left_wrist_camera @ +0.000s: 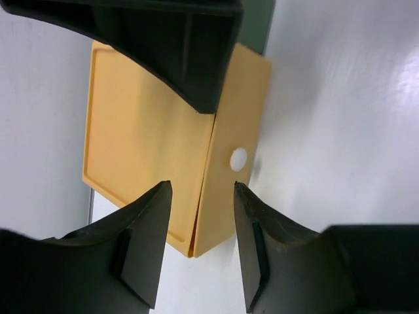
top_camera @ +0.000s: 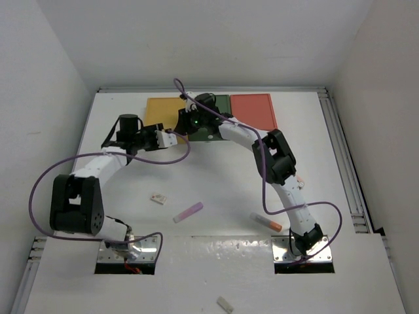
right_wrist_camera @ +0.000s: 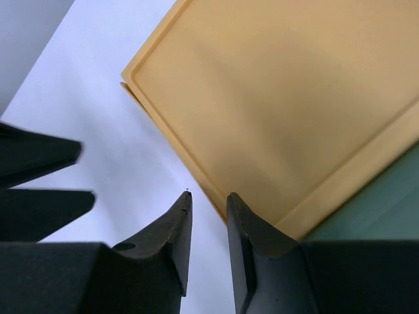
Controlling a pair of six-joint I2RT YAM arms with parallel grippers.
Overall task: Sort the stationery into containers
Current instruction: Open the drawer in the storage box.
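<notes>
The mustard yellow box (top_camera: 159, 108) lies at the back, with the dark green box (top_camera: 221, 104) and the salmon red box (top_camera: 254, 110) to its right. My left gripper (top_camera: 171, 138) is open and empty. In the left wrist view its jaws (left_wrist_camera: 203, 193) straddle the near corner of the yellow box (left_wrist_camera: 144, 137), close to the white knob (left_wrist_camera: 239, 157). My right gripper (top_camera: 187, 122) hovers at the yellow box's front right corner (right_wrist_camera: 281, 104), jaws (right_wrist_camera: 208, 203) narrowly apart and empty. A lilac stick (top_camera: 188, 212), a clear orange-tipped tube (top_camera: 266, 222) and a small eraser (top_camera: 158, 198) lie on the near table.
A pale whitish stub (top_camera: 225, 303) lies on the front ledge. Purple cables loop from both arms. The two grippers are close together; the right gripper's black finger (left_wrist_camera: 183, 46) shows at the top of the left wrist view. White walls close in the table on three sides.
</notes>
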